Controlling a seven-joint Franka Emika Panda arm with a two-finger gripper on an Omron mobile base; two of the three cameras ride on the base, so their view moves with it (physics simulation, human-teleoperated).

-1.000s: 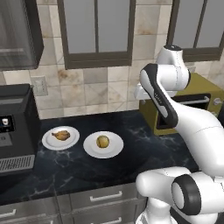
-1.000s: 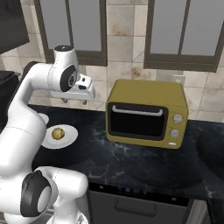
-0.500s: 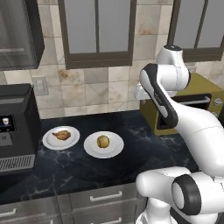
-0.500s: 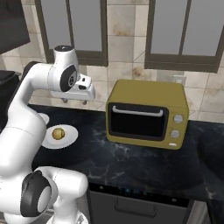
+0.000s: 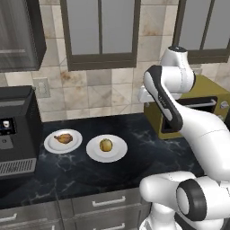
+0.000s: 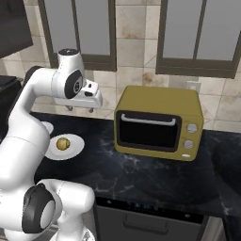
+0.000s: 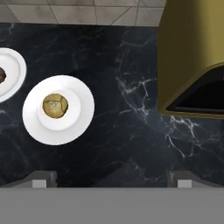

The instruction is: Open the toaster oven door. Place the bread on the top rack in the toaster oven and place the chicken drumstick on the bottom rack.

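The olive-yellow toaster oven (image 6: 160,123) stands on the dark counter, and its dark glass door (image 6: 149,132) is closed under a silver bar handle (image 6: 149,121). Both racks are hidden behind the door. My gripper (image 6: 80,109) hangs open and empty above the counter, left of the oven (image 7: 192,52) and apart from it. The bread (image 5: 106,145) is a small round roll on a white plate (image 5: 117,152), seen below the gripper (image 7: 111,179) at the left. The brown chicken drumstick (image 5: 63,138) lies on a second white plate (image 5: 50,144) further left. The arm covers part of the oven (image 5: 211,90).
A black coffee machine (image 5: 15,130) stands at the counter's left end, close to the drumstick plate. Glass-front wall cabinets (image 5: 99,31) hang above the tiled backsplash. Bare dark marble (image 7: 131,131) lies between the bread plate (image 7: 83,109) and the oven. Drawers (image 5: 108,202) run below the counter's front edge.
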